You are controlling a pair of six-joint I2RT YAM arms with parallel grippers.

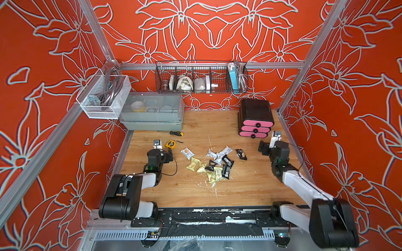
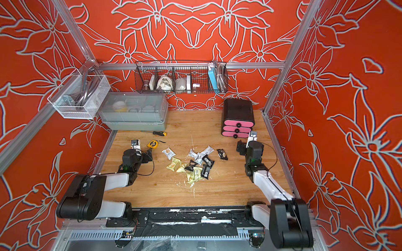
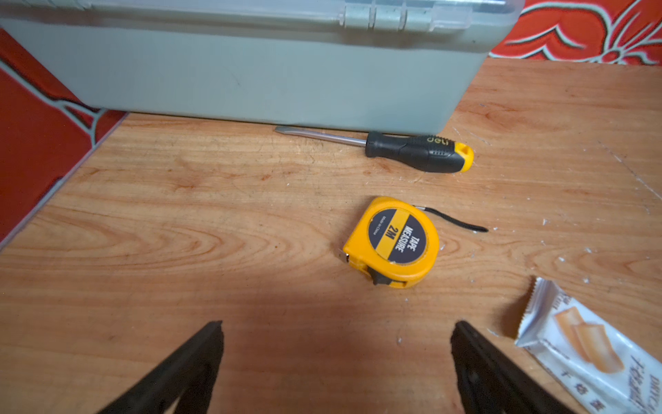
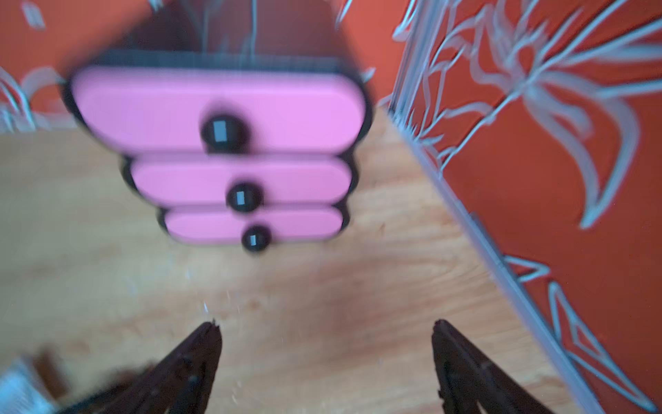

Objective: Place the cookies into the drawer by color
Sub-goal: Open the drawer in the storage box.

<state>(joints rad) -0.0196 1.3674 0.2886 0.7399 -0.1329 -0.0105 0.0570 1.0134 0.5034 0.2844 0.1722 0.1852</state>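
Left pincer [image 3: 336, 326] is gaping empty at nine o'clock of the cookies [image 1: 210, 165], lying heaped on the desk [image 1: 250, 191]: light, crinkly, likely fragile; pinch a crimped end. Right pincer [image 4: 324, 324], gaping empty, is facing the drawer [image 1: 256, 123] at two o'clock.

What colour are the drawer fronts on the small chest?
Pink drawer fronts, with black knobs; the right wrist view shows them best.

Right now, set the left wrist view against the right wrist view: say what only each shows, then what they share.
Only left wrist: grey bin, screwdriver, tape measure, one white cookie packet, left tool open. Only right wrist: drawer chest, all three pink drawers shut, right tool open, a blurred pale thing I cannot identify. Shared: wooden table, red wall, nothing between the jaws.
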